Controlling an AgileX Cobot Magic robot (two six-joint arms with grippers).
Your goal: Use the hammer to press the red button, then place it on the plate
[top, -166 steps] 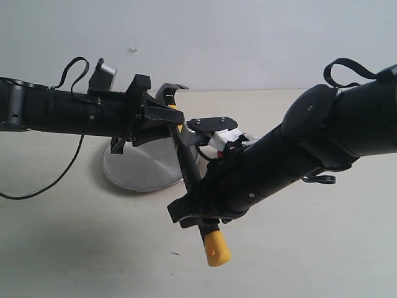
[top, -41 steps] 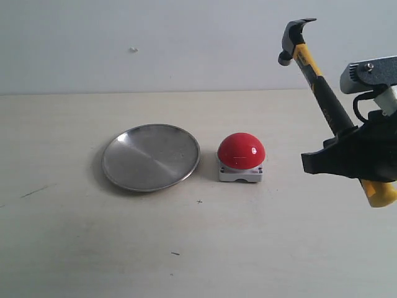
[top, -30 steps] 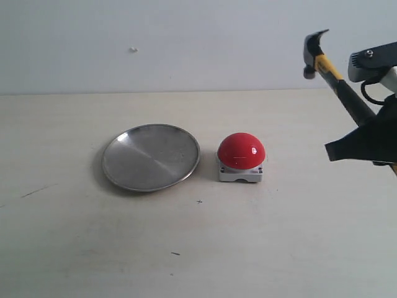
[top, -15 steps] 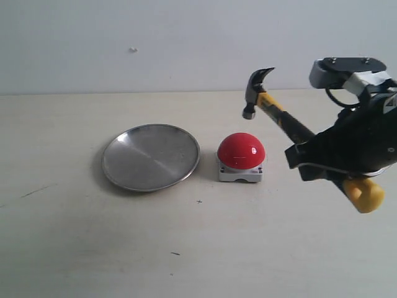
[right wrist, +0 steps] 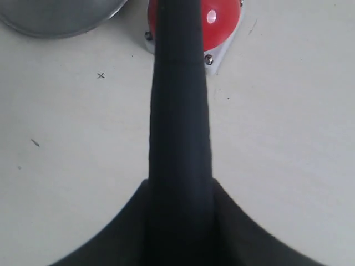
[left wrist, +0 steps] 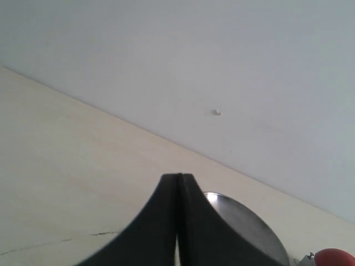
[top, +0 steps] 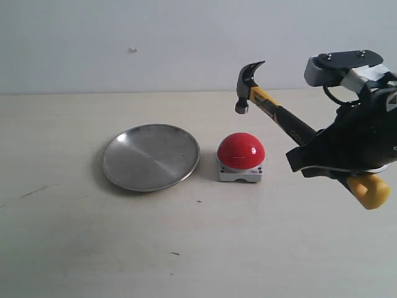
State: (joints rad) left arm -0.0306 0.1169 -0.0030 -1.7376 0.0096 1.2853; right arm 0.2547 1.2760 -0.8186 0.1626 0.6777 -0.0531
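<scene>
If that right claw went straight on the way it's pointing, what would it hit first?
Likely the red button: the hammer in the right claw points at it. The hammer looks raised above it, though, so it might pass over.

Pale table (top: 93,248) is bearing a metal plate (top: 151,156); red button (top: 241,151) is sitting just beside it, at 3 o'clock.

Hammer (top: 282,118) tilted in air, dark head above the domed red button (top: 241,151); silver plate (top: 151,156) lies just beside it.
</scene>
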